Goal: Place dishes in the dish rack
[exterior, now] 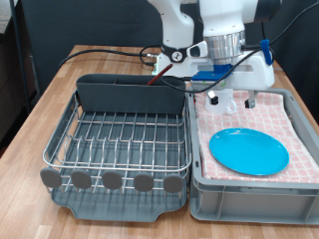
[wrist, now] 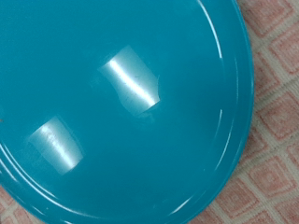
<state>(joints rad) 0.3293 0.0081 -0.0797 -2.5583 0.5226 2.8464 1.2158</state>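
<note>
The round light-blue plate (exterior: 248,151) lies flat on the pink checked cloth (exterior: 214,124) inside the grey bin (exterior: 249,196) at the exterior view's right. My gripper (exterior: 232,101) hangs above the far end of the bin, just beyond the plate and clear of it, fingers spread and empty. In the wrist view the plate (wrist: 121,112) fills most of the picture, and my fingers do not show there. The silver wire dish rack (exterior: 125,139) on its dark grey tray stands to the left and holds no dishes. The white mug stands on the cloth just behind my fingers, and the wooden spoon's handle sticks up from the cutlery holder.
A dark grey cutlery holder (exterior: 130,95) stands at the rack's far end, and round grey discs (exterior: 110,180) line its near edge. Black cables (exterior: 110,52) run over the wooden table (exterior: 45,100) behind the rack. The robot's base stands at the back.
</note>
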